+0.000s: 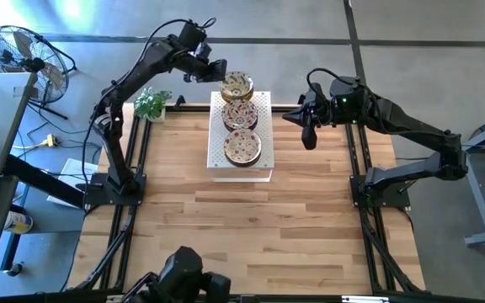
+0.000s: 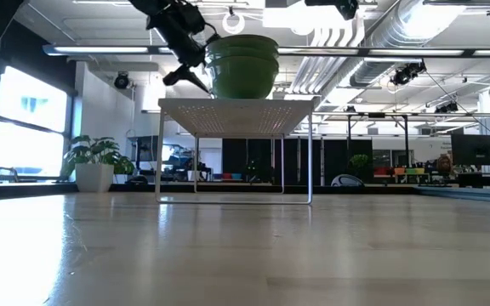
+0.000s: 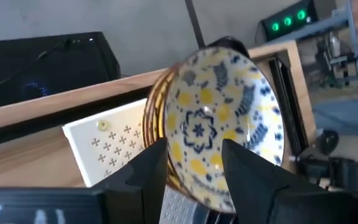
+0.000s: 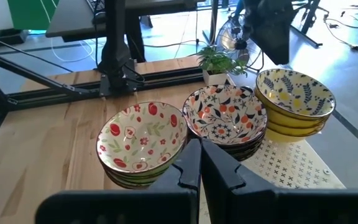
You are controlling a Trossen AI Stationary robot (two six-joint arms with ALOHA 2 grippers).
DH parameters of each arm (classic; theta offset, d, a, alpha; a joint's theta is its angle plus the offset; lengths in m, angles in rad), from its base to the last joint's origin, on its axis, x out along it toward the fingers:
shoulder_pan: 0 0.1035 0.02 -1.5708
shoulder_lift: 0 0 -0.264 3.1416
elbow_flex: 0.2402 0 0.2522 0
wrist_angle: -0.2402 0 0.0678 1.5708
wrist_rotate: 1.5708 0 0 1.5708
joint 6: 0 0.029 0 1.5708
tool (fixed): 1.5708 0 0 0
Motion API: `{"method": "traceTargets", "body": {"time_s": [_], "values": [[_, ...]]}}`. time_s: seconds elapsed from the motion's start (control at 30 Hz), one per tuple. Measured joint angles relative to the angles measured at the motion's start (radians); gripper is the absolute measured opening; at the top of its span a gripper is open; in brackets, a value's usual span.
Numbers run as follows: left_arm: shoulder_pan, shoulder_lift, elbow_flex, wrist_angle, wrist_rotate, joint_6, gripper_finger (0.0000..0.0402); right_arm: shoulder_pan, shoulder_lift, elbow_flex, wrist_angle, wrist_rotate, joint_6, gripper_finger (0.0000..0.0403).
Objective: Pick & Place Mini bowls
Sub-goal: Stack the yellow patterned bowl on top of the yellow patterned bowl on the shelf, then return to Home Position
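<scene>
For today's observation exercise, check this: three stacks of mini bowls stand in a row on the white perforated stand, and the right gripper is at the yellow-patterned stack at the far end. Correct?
One detail is wrong: the left gripper, not the right, is at the yellow-patterned stack, as the high view shows. The right gripper hangs beside the white perforated stand, away from the bowls. The rest holds.

Two matte black jointed arms, cables looped along links. Right arm (image 1: 394,118) shows a green light near wrist. Fingers (image 4: 188,165) dark, angular.
</scene>
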Motion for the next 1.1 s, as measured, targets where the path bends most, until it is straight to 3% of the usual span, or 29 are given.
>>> {"method": "traceTargets", "body": {"time_s": [0.2, 0.4, 0.5, 0.83, 1.1], "values": [[-0.015, -0.062, -0.001, -0.020, 0.031, 0.195, 0.0128, 0.000, 0.000, 0.000, 0.001, 0.000, 0.000, 0.0000], [-0.153, -0.159, -0.062, 0.095, -0.095, 0.352, 0.0046, 0.000, 0.000, 0.000, 0.020, 0.031, 0.003, 0.0000], [-0.218, -0.196, -0.162, 0.244, -0.079, 0.389, 0.0008, 0.000, 0.000, -0.010, 0.067, 0.039, 0.003, 0.0000], [-0.334, -0.363, -0.614, 0.745, -0.080, 0.383, 0.0004, -0.008, -0.021, -0.317, 0.553, -0.054, 0.079, 0.0000], [-0.333, -0.596, -0.900, 0.899, -0.049, 0.392, 0.0001, -0.008, -0.126, -0.465, 0.686, 0.026, 0.120, 0.0000]]}}
